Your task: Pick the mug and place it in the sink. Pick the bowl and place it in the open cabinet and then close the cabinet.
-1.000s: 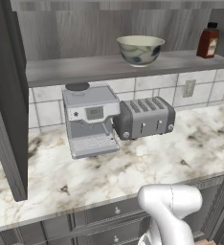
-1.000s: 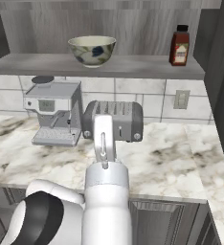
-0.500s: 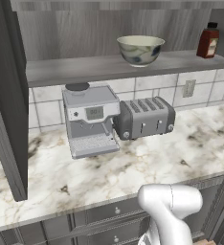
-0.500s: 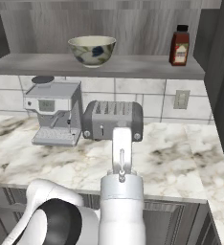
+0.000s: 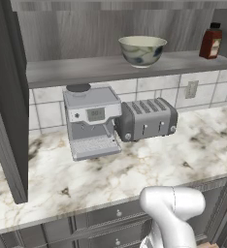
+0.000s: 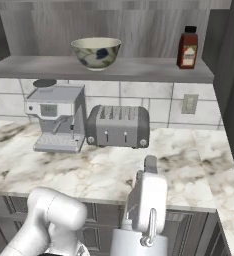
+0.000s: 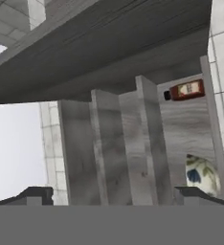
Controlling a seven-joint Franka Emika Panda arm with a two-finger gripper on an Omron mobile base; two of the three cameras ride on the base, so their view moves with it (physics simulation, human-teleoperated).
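Honestly, I can read no writing anywhere: the red-brown bottle carries a pale label, but it is a blur to me in all three views, and the small display on the espresso machine shows no legible figures.

I take the bowl as my landmark. It sits upright on the lower shelf of the open cabinet, with the bottle well off to its right on the same shelf. Directly below the bowl, on the marble counter, stands the four-slot toaster; the espresso machine is just beside the toaster, below and left of the bowl. A wall outlet sits on the tiles below the bottle.

Much is cut off. The cabinet's top runs out of both base views, and its open left door is cropped at the frame edge. In the hand view the scene is rolled sideways, so the bowl appears partly hidden behind a shelf edge, and the bottle lies on its side in the picture.

My gripper shows as two dark finger tips low in the hand view, set wide apart with nothing between them and touching nothing. In the right base view the hand hangs below the bowl, in front of the counter edge, its fingers too hard to make out there.
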